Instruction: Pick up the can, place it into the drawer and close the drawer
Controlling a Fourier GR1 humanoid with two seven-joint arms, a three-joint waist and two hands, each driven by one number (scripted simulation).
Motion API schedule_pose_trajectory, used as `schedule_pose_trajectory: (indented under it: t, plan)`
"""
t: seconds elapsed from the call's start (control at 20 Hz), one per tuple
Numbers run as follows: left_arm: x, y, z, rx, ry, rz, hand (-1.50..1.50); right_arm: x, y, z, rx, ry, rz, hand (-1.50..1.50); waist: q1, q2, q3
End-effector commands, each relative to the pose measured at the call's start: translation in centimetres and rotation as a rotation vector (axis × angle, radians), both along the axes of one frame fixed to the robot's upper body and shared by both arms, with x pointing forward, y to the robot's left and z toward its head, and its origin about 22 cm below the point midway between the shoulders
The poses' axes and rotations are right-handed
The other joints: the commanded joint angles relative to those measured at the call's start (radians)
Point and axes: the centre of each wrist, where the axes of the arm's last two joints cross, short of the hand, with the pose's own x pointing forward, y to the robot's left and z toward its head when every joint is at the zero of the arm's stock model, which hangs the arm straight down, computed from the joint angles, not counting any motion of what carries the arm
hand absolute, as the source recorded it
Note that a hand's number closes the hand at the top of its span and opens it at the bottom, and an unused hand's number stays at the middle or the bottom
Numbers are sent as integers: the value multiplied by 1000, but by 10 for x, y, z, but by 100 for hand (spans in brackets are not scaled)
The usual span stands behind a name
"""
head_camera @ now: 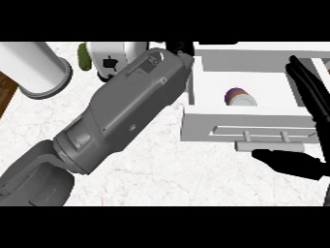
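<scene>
The table (167,169) is white marble with faint pink veins, and the drawer (267,127) is plain white. The can (239,97) shows purple with a pale lid. Both hands, left (180,48) and right (317,121), are black on grey forearms.

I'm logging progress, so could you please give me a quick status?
Can lying in open drawer. Right hand open by drawer front. Left hand mostly hidden behind forearm.

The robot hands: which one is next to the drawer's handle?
The right robot hand, black and open at the picture's right, beside the drawer handle. The left robot hand is far up, mostly hidden behind its forearm.
</scene>
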Motion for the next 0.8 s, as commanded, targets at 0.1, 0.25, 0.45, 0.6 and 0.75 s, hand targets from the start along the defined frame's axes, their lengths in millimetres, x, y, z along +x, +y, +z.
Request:
schedule_pose_trajectory:
  t: [0.1, 0.25, 0.45, 0.6, 0.75]
  plan:
    - [6, 13, 18, 1, 0, 29, -150, 53, 17, -19, -194, 22, 0, -150, 7, -3, 0]
    - [6, 22, -4, 31, -9, 53, -150, 72, 40, -29, -256, 19, 14, -150, 5, -2, 0]
    - [7, 34, 16, 30, -8, 49, -150, 106, 39, -38, -411, 65, -42, -150, 29, -2, 0]
    - [5, 52, 9, 33, 25, 56, -150, 115, 33, -68, -393, 61, -83, -150, 28, -8, 1]
    - [5, 72, -2, 18, 5, 85, -150, 117, 54, -99, -415, 66, -79, -150, 18, -5, 0]
